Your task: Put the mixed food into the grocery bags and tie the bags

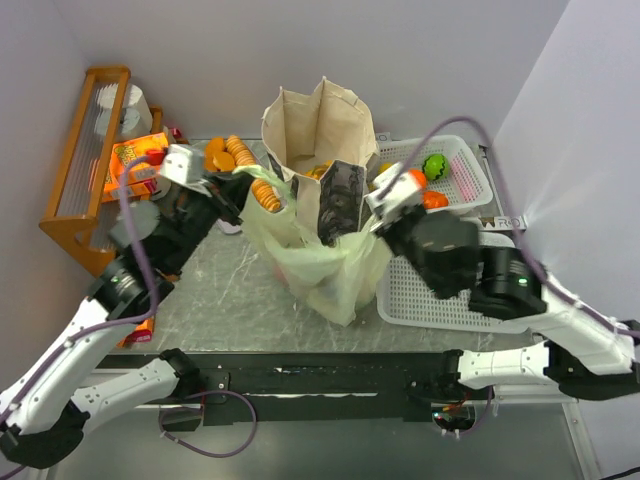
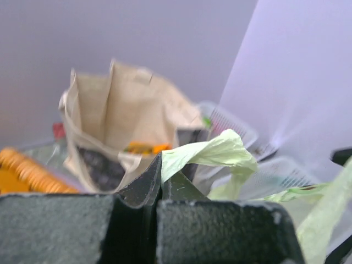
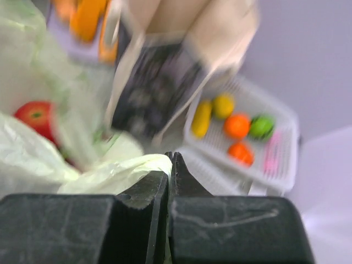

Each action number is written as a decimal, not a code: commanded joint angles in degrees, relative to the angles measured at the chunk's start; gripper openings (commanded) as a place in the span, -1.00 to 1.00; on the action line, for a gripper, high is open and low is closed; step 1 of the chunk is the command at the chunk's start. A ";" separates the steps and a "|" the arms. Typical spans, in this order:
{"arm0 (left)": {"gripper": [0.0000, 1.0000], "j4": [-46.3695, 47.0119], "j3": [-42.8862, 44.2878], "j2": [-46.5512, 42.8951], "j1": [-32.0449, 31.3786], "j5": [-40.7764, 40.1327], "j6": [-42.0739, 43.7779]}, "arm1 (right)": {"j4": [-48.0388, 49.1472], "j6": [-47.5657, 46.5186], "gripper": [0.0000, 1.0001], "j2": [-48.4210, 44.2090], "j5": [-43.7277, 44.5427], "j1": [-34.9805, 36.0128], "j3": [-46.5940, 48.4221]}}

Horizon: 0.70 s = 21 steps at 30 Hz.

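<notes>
The pale-green plastic bag hangs above mid-table in front of the beige canvas tote. My left gripper is shut on one green bag handle, pinched at the fingertips. My right gripper is shut on the other handle at the bag's right side. The handles are pulled apart. A red fruit shows through the plastic. Orange packets lie inside the tote. Yellow, orange and green fruit pieces lie in a white basket.
Two white mesh baskets stand at the right, the far one with fruit, the near one under my right arm. A wooden rack and orange boxes are at the left. Bread loaves lie behind my left gripper.
</notes>
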 commanded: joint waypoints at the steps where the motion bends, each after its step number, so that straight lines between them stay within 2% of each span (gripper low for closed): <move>1: -0.98 4.54 3.81 -2.31 0.19 2.38 -2.38 | 21.01 -17.42 -1.00 -3.27 -6.57 -4.87 5.29; 3: -0.98 4.72 4.34 -3.28 0.19 1.33 -2.03 | 21.10 -16.64 -1.00 -2.57 -11.13 -9.60 6.26; 4: -0.98 4.72 4.26 -3.63 0.19 0.63 -2.03 | 20.66 -14.72 -1.00 -2.39 -16.38 -11.46 6.09; 7: -0.98 3.32 1.11 -4.95 0.10 0.62 -5.00 | 19.34 -10.16 -1.00 -1.33 -25.09 -17.77 2.41; 11: -0.98 5.33 -10.49 -6.45 0.19 -0.60 -11.59 | 23.28 -4.34 -1.00 0.51 -37.91 -24.74 -10.92; 12: -0.98 6.03 -14.51 -6.71 0.10 -1.39 -13.26 | 23.99 -3.72 -1.00 2.34 -39.18 -25.27 -12.88; 15: -0.98 6.57 -19.37 -8.11 0.19 -3.50 -13.89 | 23.30 -2.66 -1.00 6.91 -40.42 -26.07 -14.22; 21: -0.98 6.04 -19.65 -11.36 0.19 -4.04 -11.00 | 20.57 -3.10 -1.00 7.73 -42.26 -26.07 -7.46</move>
